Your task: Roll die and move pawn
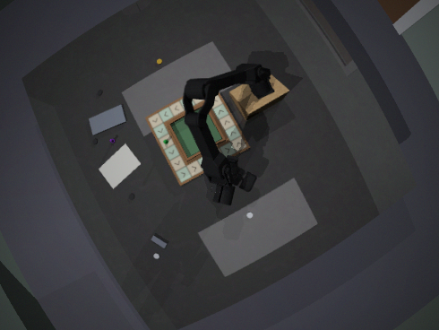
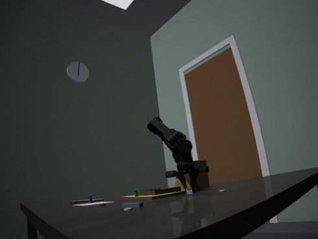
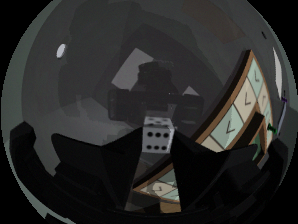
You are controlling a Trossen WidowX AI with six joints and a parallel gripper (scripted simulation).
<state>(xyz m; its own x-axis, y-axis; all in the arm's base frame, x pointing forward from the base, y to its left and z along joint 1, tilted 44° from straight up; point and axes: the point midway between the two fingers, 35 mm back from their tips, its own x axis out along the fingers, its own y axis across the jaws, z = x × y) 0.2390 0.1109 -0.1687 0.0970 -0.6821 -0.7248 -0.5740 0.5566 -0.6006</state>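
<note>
Matte black arm (image 1: 203,139) (image 2: 167,134); chunky angular links; rounded joint housing (image 2: 185,146); dark tapered fingers.
</note>
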